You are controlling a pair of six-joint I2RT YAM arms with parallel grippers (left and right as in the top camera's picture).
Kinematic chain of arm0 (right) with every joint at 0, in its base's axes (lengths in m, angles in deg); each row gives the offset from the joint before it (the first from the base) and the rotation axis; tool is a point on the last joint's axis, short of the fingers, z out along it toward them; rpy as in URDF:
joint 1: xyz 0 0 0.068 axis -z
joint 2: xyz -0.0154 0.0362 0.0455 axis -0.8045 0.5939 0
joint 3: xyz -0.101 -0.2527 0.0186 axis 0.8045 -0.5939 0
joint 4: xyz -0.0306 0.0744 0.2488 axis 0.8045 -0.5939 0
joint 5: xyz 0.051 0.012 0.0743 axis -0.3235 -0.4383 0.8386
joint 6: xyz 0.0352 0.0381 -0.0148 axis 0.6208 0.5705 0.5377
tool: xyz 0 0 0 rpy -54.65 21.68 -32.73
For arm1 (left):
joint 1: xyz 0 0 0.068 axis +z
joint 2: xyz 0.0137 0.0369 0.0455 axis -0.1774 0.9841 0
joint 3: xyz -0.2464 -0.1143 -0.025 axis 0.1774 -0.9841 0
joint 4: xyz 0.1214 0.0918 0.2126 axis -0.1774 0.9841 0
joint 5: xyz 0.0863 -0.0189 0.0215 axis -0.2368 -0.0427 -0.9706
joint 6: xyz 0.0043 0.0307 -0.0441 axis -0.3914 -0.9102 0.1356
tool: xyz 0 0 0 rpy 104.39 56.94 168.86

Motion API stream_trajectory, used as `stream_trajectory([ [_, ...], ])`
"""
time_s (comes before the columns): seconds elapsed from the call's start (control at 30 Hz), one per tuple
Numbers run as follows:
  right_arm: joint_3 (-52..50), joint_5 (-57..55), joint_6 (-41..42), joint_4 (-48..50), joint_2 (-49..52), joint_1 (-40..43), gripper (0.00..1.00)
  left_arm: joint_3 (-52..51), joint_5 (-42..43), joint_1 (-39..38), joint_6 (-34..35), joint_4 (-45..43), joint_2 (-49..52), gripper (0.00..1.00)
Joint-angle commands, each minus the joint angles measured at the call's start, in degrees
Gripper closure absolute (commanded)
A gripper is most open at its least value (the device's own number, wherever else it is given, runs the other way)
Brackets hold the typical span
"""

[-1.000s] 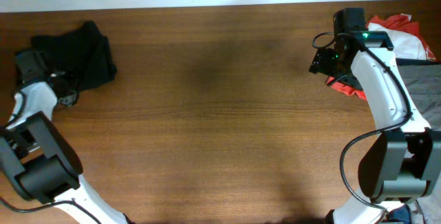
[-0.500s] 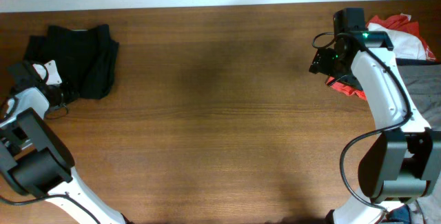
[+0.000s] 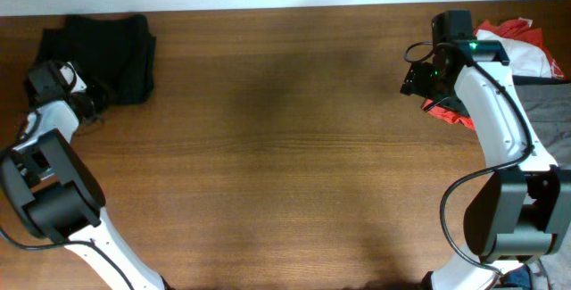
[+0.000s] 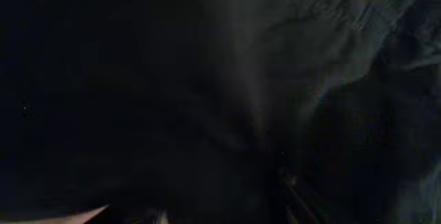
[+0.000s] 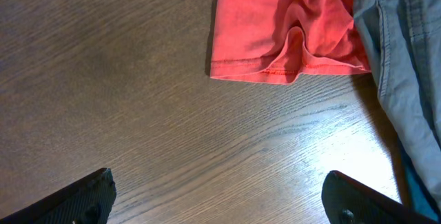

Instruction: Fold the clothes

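The black garment (image 3: pixel 100 53) lies flattened at the table's far left corner. My left gripper (image 3: pixel 80 101) is at its lower left edge and holds the cloth. Black cloth (image 4: pixel 227 79) fills the left wrist view and hides the fingers. A red-orange garment (image 3: pixel 446 110) lies at the right, and its hem shows in the right wrist view (image 5: pixel 282 24). My right gripper (image 3: pixel 419 80) is open and empty (image 5: pixel 224 203), hovering over bare wood just short of that hem.
A pile at the far right holds a white garment (image 3: pixel 535 53), more red-orange cloth (image 3: pixel 504 29) and a grey garment (image 3: pixel 549 111), which also shows in the right wrist view (image 5: pixel 406 65). The wooden table (image 3: pixel 285 147) spans the middle. The table's back edge runs along the top.
My left gripper has moved towards the back edge with the black garment, which went from a crumpled heap to a flatter shape in the far left corner. The right arm has not moved.
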Motion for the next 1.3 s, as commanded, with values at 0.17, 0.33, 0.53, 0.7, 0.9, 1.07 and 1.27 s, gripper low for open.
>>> stream_trajectory([
  [0.17, 0.7, -0.9, 0.4, 0.0, -0.5, 0.2, 0.01, 2.5, -4.0, -0.1, 0.5, 14.2, -14.1, 0.57],
  [0.33, 0.7, -0.9, 0.4, 0.0, -0.5, 0.2, 0.02, 1.9, -11.1, -6.3, -1.7, 9.6, -10.2, 1.0],
  [0.53, 0.7, -0.9, 0.4, 0.0, -0.5, 0.2, 0.01, 2.6, -7.8, -9.9, -3.7, 9.9, -0.3, 1.0],
  [0.7, 0.7, -0.9, 0.4, 0.0, -0.5, 0.2, 0.01, 5.6, -14.1, -7.9, -3.7, 9.0, -13.2, 0.95],
  [0.9, 0.7, -0.9, 0.4, 0.0, -0.5, 0.2, 0.01, 4.8, -29.1, 1.6, -3.7, 6.8, -3.5, 0.91],
  [1.07, 0.7, -0.9, 0.4, 0.0, -0.5, 0.2, 0.01, 5.1, -28.4, 4.9, -6.7, 7.7, 2.3, 0.7],
  [1.27, 0.7, -0.9, 0.4, 0.0, -0.5, 0.2, 0.01, 6.0, -14.3, 3.3, -6.7, 18.0, -19.7, 0.01],
])
